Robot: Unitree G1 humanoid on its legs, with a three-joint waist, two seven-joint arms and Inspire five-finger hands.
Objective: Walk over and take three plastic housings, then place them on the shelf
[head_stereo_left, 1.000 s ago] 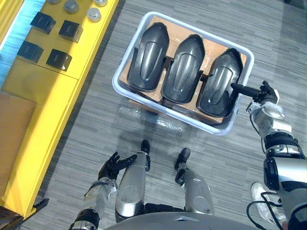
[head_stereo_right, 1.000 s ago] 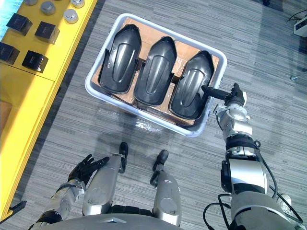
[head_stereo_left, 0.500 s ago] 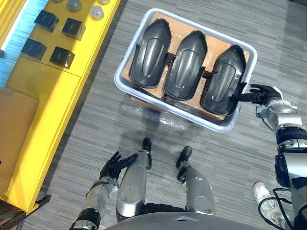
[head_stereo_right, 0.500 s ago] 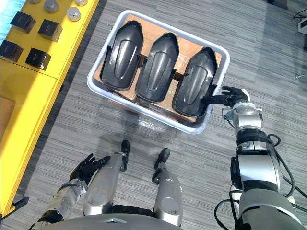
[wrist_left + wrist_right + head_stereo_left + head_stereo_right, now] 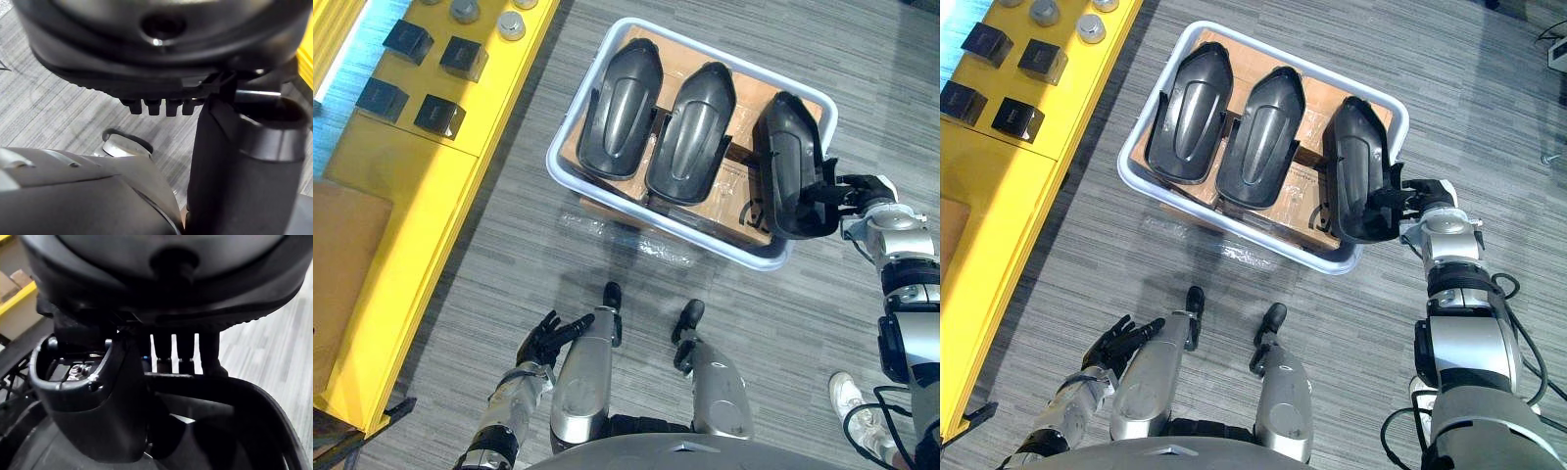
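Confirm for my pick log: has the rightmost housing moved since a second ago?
Yes. The rightmost housing has tipped up on edge toward the tray's right wall, in the right hand.

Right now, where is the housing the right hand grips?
The gripped housing stands tilted at the white bin's right end in the left eye view, beside the middle housing, in the right hand.

The grey floor (image 5: pixel 470 274) holds a white bin (image 5: pixel 551 168), with a bit of clear plastic wrap (image 5: pixel 636 245) just beside it. Brown cardboard (image 5: pixel 724 201) lines the bin, and two black housings (image 5: pixel 619 108) lie flat on it, side by side. The yellow shelf (image 5: pixel 401 186) holds four black blocks (image 5: pixel 435 116), some round silver pieces (image 5: pixel 512 24) and a brown board (image 5: pixel 342 255).
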